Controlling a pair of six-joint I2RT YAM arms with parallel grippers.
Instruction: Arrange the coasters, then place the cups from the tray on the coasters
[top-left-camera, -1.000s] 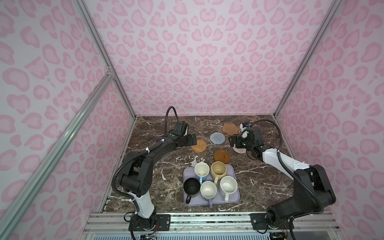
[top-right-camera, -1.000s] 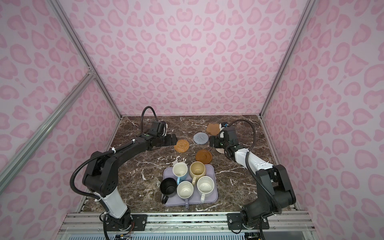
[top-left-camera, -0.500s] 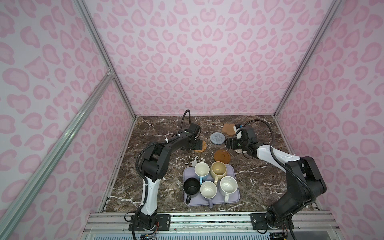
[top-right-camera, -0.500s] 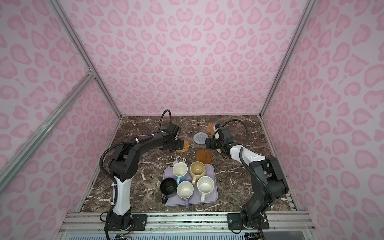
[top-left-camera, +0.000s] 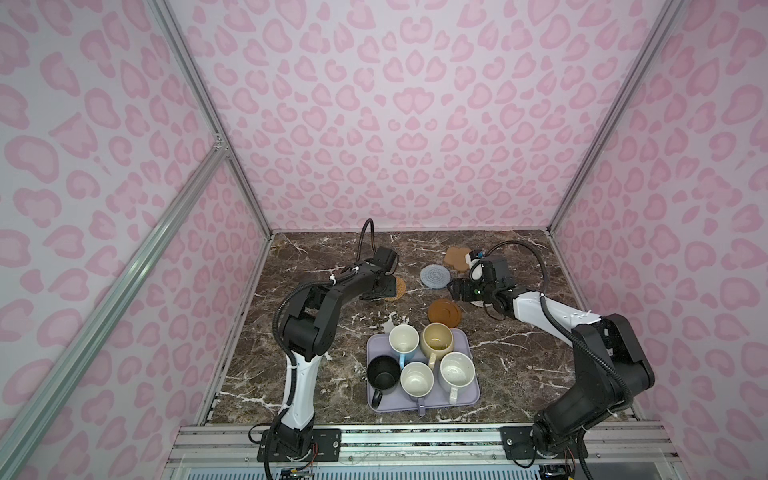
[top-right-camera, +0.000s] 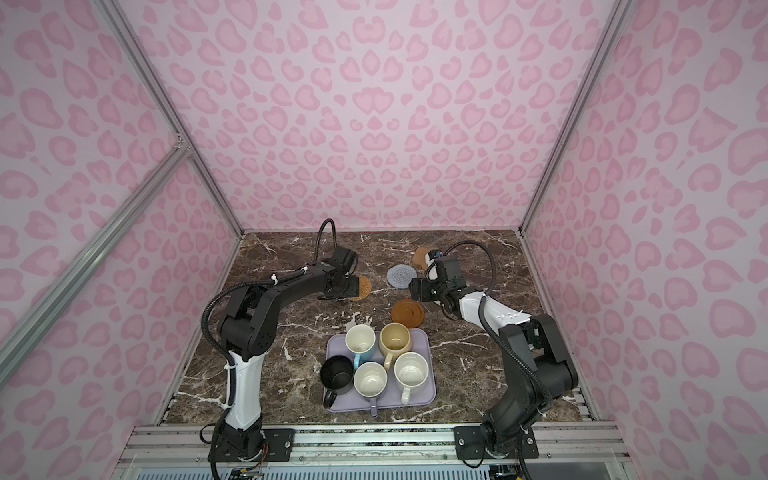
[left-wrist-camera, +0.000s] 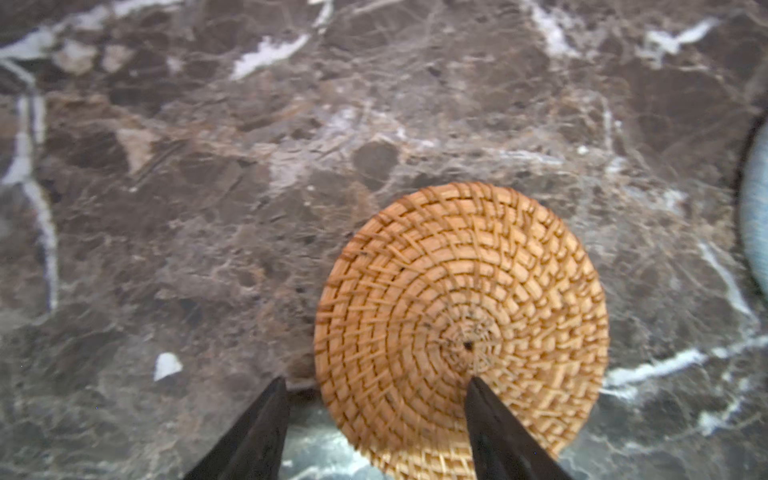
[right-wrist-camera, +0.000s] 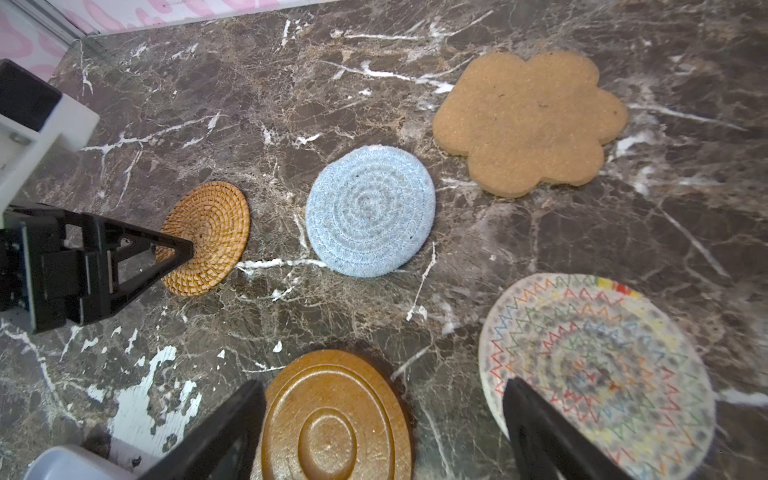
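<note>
The left claw (left-wrist-camera: 374, 380) stands spread over the orange woven coaster (left-wrist-camera: 461, 316), one tip on its weave, the other on the bench (left-wrist-camera: 208, 208) just off its rim. It should close gently, I think, keeping the mat flat and clear of the blue-grey coaster (right-wrist-camera: 370, 210). The right claw (right-wrist-camera: 381, 384) hangs spread. The cups (top-left-camera: 456, 370) sit on the tray (top-left-camera: 376, 347).
</note>
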